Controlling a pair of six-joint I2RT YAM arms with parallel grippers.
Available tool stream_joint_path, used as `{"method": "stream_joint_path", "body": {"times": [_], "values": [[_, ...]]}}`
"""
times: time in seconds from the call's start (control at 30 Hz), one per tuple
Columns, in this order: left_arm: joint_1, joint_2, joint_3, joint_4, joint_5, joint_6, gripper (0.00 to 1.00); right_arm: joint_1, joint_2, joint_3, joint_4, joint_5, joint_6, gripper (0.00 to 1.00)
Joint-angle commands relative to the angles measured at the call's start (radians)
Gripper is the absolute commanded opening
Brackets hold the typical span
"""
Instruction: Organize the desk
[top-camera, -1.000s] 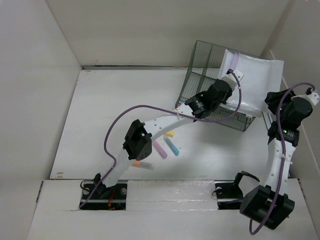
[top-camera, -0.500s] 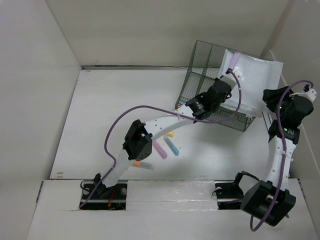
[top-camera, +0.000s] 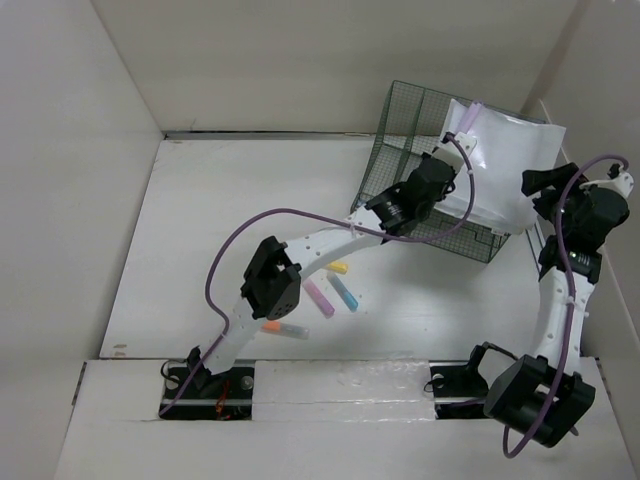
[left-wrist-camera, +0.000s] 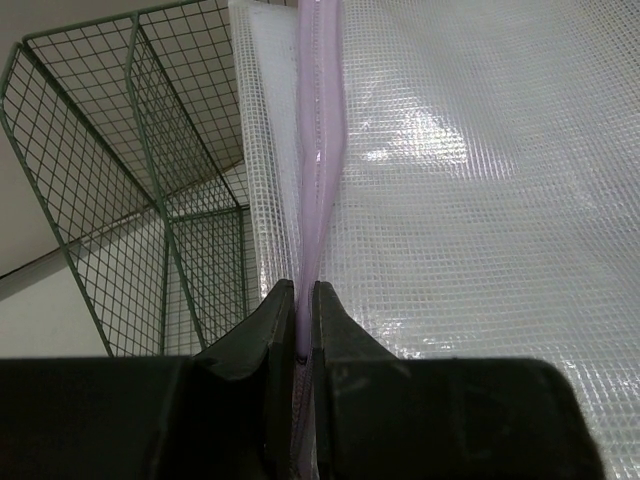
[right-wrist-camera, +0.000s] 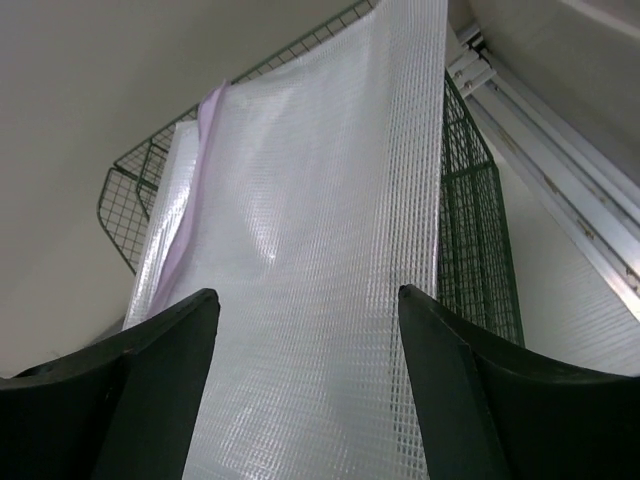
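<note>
White desk (top-camera: 200, 230) below, left hand (left-wrist-camera: 302, 290) clamping mesh pouch (left-wrist-camera: 480, 200) at wire basket (left-wrist-camera: 130, 150), right hand (right-wrist-camera: 305, 295) spread beside pouch

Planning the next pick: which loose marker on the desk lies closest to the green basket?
The yellow marker; the pink marker, blue marker and orange-capped marker all lie farther from the green basket.

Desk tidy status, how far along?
Done: nothing clearly. In hand: left gripper shut on the purple zip edge of the mesh pouch, over the green basket; right gripper open beside it. Remaining: coloured pens loose on the desk.
</note>
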Motion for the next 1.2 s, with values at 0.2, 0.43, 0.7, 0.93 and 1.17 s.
{"method": "stream_joint_path", "body": {"times": [0.2, 0.43, 0.7, 0.93, 1.17], "values": [[0.013, -0.092, -0.085, 0.054, -0.082, -0.066, 0.00, -0.016, -0.007, 0.152, 0.012, 0.037, -0.012, 0.87], [-0.015, -0.104, -0.139, 0.087, -0.152, -0.069, 0.00, -0.016, 0.167, 0.146, 0.091, -0.103, 0.041, 0.94], [-0.015, -0.101, -0.142, 0.077, -0.159, -0.078, 0.31, -0.005, 0.185, 0.173, 0.084, -0.090, 0.031, 0.93], [-0.015, -0.172, -0.146, 0.080, -0.137, -0.086, 0.68, 0.017, 0.025, 0.230, 0.007, 0.013, -0.017, 0.94], [-0.015, -0.282, -0.171, 0.082, -0.108, -0.098, 0.84, 0.170, -0.055, 0.339, -0.162, -0.004, -0.175, 0.82]]}}
